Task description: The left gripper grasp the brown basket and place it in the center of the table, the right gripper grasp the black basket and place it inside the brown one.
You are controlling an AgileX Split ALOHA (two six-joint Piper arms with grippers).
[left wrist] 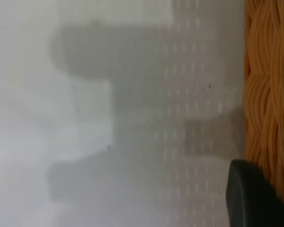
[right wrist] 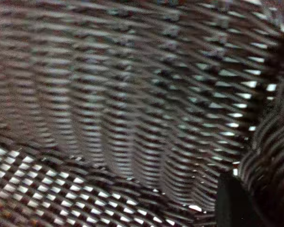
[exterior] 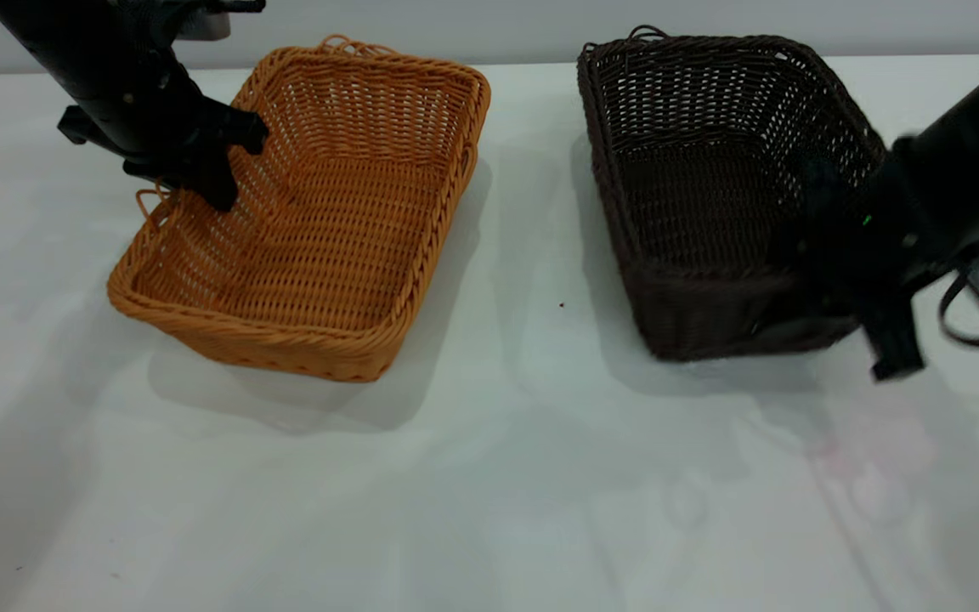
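The brown basket [exterior: 319,246] sits left of the table's [exterior: 489,476] middle, turned slightly askew. My left gripper [exterior: 216,183] is down at the basket's left long rim. In the left wrist view the braided rim [left wrist: 267,94] runs close beside the gripper, with bare table next to it. The black basket [exterior: 710,195] stands at the right. My right gripper [exterior: 868,314] is closed on its near right corner. One finger [exterior: 893,348] hangs outside the wall. The other finger [right wrist: 236,203] is inside, against the rim [right wrist: 274,156], facing the woven interior.
The white tabletop stretches wide in front of both baskets and between them. A black cable loop [exterior: 978,314] hangs from the right arm at the far right. A grey wall runs along the table's far edge.
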